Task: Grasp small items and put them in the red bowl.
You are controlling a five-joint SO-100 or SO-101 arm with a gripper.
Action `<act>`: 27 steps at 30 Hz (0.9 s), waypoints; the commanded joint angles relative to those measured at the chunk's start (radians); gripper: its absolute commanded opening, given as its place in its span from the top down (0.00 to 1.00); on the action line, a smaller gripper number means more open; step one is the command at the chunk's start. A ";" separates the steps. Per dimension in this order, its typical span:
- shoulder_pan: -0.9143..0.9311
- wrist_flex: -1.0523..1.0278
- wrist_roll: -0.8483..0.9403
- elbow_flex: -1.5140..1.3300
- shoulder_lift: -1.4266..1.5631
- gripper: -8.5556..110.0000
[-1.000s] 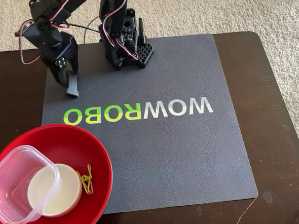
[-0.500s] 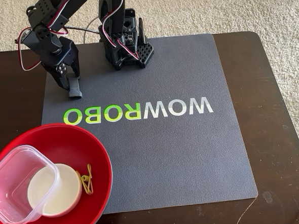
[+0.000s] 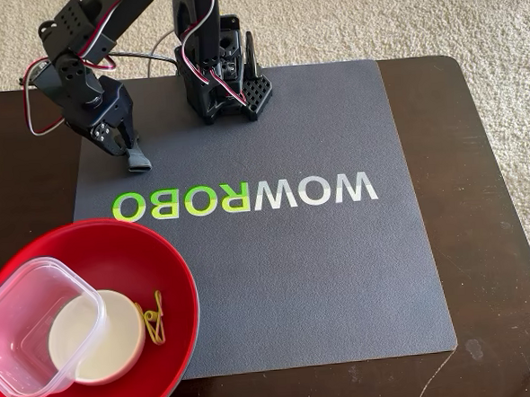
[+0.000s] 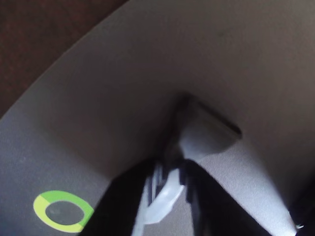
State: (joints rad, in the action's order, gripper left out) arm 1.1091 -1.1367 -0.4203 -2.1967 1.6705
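On a dark brown table (image 3: 481,194) lies a grey mat (image 3: 296,268) printed with upside-down lettering in white and yellow-green; beige carpet shows beyond the table's far edge. At the mat's far edge, near its middle, stands the black base of the robot arm (image 3: 221,75), with red and white wires looping around it; the arm bends over to the left in the fixed view.

Next in size, the red bowl (image 3: 115,248) sits at the near left corner, overlapping the mat's corner and running off the picture's lower edge. Inside it the clear square plastic tub (image 3: 25,321) leans against the left wall, its right rim overlapping the small white round bowl (image 3: 98,339), which rests on the bowl's floor. Just right of the white bowl lies the tiny yellow-green clothespin (image 3: 154,319), touching or nearly touching it (hard to tell which).

The gripper (image 3: 129,151) hangs over the mat's far left corner, well apart from the red bowl, clenched on the short black ribbed bar (image 3: 137,158), which sticks down from the fingers with its lower end at or just above the mat. The blurred wrist view shows the bar (image 4: 204,135) pinched between the dark fingers above the grey mat, with a yellow-green ring of the lettering at lower left.
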 commanded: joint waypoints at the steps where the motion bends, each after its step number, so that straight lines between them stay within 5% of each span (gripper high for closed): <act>1: -0.044 -0.043 -0.026 -0.009 0.071 0.93; 10: -0.322 -0.129 -0.115 -0.198 0.678 0.93; 27: -1.023 0.014 -0.046 0.077 0.744 0.93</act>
State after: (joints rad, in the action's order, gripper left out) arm 0.1289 -1.1643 -0.4541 -2.1997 2.3976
